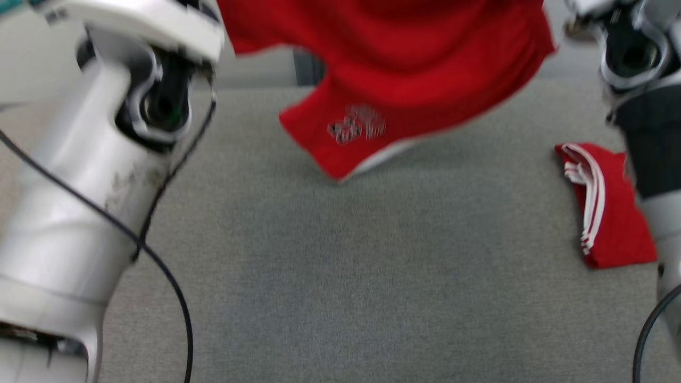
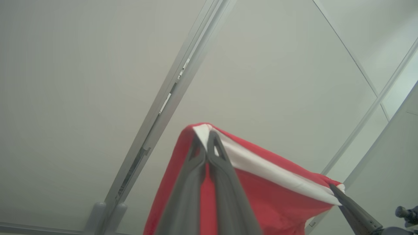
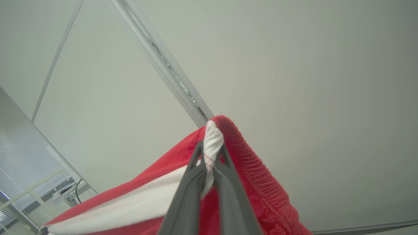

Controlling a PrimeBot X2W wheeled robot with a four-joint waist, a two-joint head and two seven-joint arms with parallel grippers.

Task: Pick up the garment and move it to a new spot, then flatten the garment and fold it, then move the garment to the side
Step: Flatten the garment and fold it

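Observation:
A red garment with white trim and a pale printed logo hangs in the air above the grey table, its lower hem dangling near the table's far middle. My left gripper is shut on one top corner of the garment, at its white band. My right gripper is shut on the opposite corner of the garment, pinching a bunched white strip beside the ribbed waistband. Both wrist views look roughly level at the pale wall panels. In the head view both pale forearms rise at the left and right edges.
A second red garment, folded with white stripes, lies at the table's right side beside my right arm. A black cable loops off my left forearm. The table's far edge sits behind the hanging cloth.

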